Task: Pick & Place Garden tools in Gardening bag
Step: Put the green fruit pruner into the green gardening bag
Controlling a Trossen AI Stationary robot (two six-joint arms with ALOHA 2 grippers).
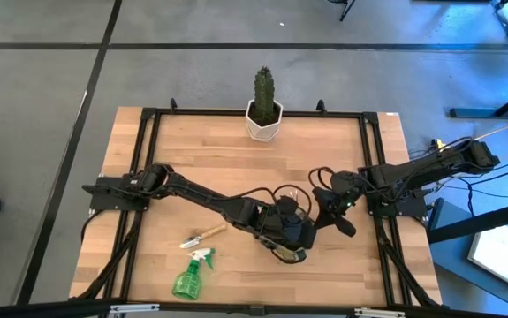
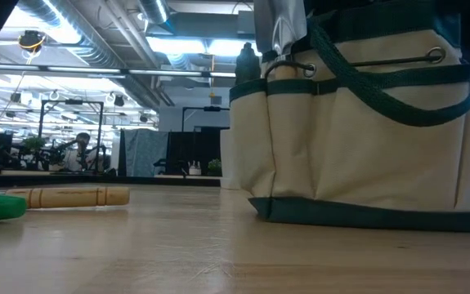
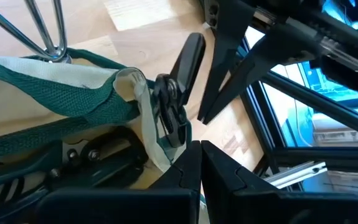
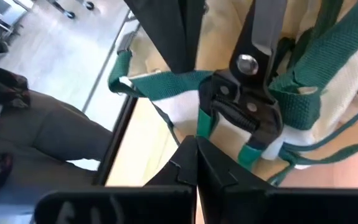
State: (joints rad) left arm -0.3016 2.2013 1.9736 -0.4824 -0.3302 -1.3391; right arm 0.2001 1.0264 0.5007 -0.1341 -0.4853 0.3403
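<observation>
Pale wooden planks form the table (image 1: 236,150), framed by black rails, with grey floor around it. Both claws meet over the gardening bag (image 2: 365,139) near the table's middle. The left gripper (image 3: 198,163) has its fingers pressed together and empty, poised just above the bag's rim. The right gripper (image 4: 195,163) is likewise pressed together, holding nothing, just beside the dark-handled pruning shears (image 4: 253,93), which sit in the bag's side pocket against a green strap. A fork (image 3: 45,28) with silver tines stands out of the bag beyond the left claw. Farther out on the left arm's side lie a wooden-handled trowel (image 1: 202,235) and, nearer the table's edge, the green spray bottle (image 1: 190,276). A cactus (image 1: 264,104) in a white pot stands well apart at the far edge.
</observation>
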